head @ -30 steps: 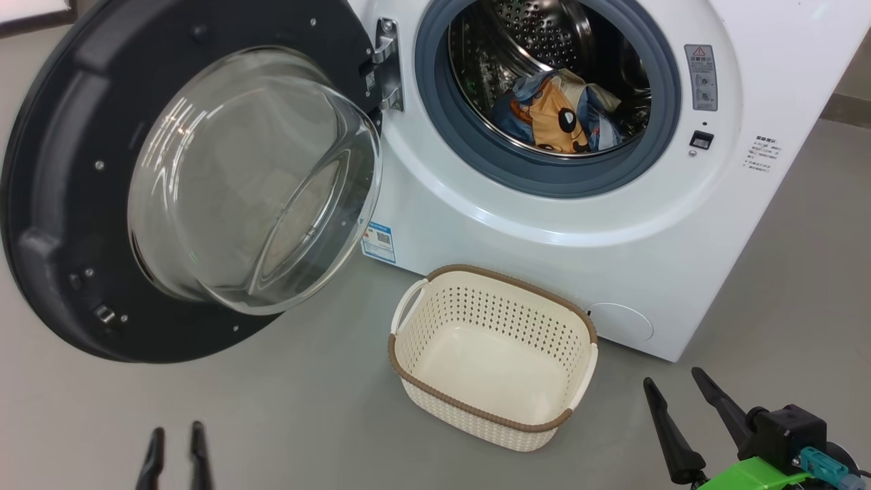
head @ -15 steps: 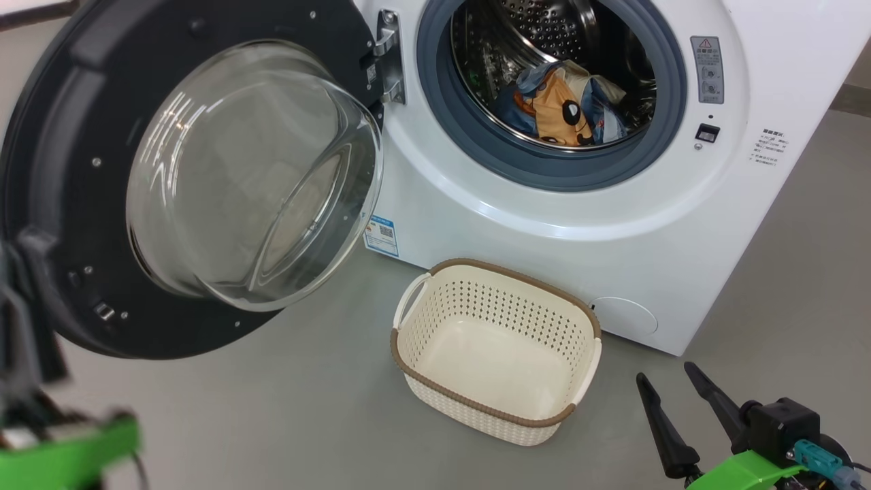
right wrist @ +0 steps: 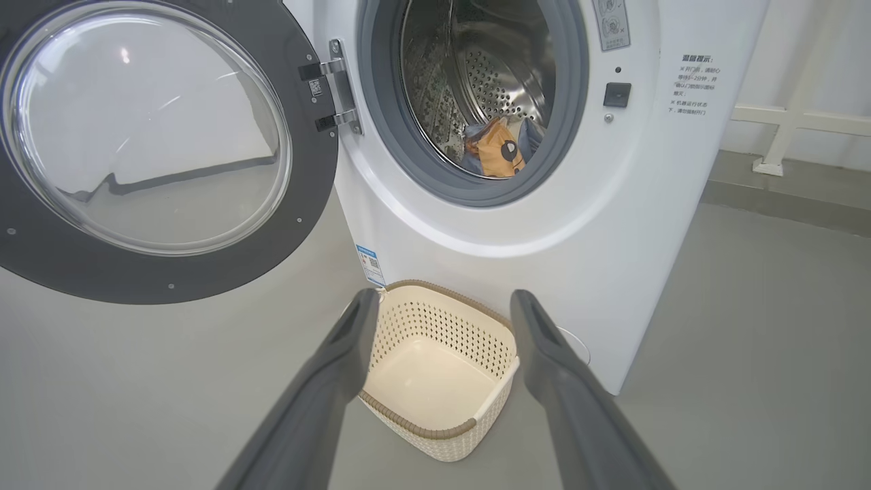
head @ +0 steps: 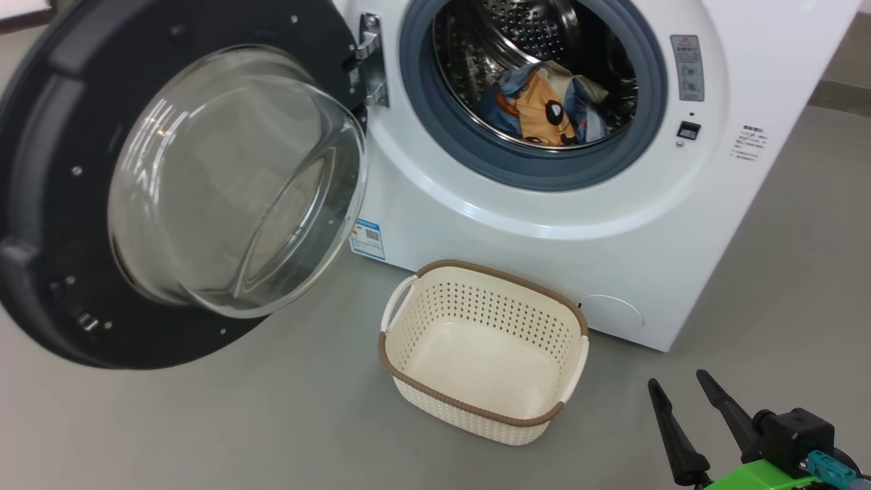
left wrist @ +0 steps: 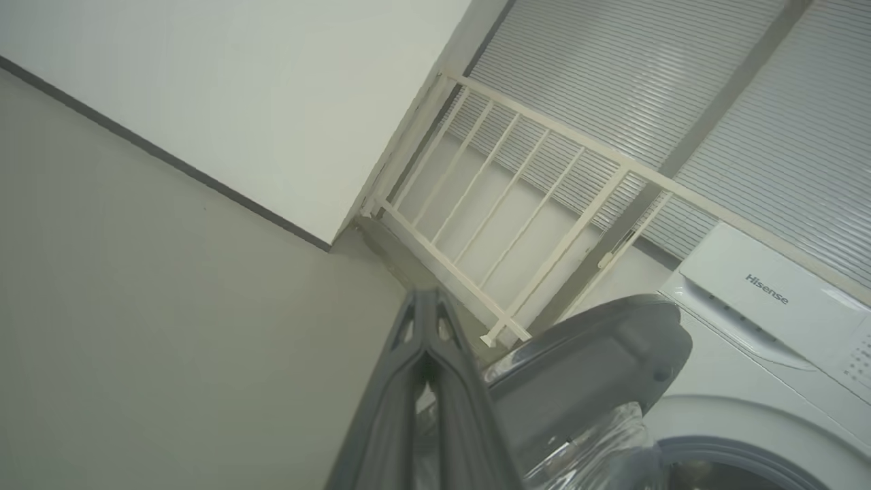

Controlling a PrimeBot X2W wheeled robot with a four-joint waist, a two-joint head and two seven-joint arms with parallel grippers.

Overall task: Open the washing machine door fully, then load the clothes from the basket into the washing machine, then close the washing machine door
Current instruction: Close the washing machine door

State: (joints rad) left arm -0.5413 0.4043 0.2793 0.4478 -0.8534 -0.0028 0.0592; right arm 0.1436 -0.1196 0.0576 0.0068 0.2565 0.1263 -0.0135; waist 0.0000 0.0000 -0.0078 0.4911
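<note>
The left gripper (left wrist: 425, 303) is seen in its wrist view with both fingers pressed together on nothing, raised near the door's dark rim; contact with it cannot be told. The door (head: 204, 184) is swung wide open to the left of the washer (head: 476, 224), its glass bowl facing outward. The clothes (head: 541, 105) are piled low inside the drum (head: 517, 27), behind the grey gasket. The basket (head: 476, 412) is set on the floor (head: 272, 422) just before the washer, its bare bottom shown. At lower right, the right gripper (head: 677, 378) is held spread wide above the floor, apart from the basket, gripping nothing.
</note>
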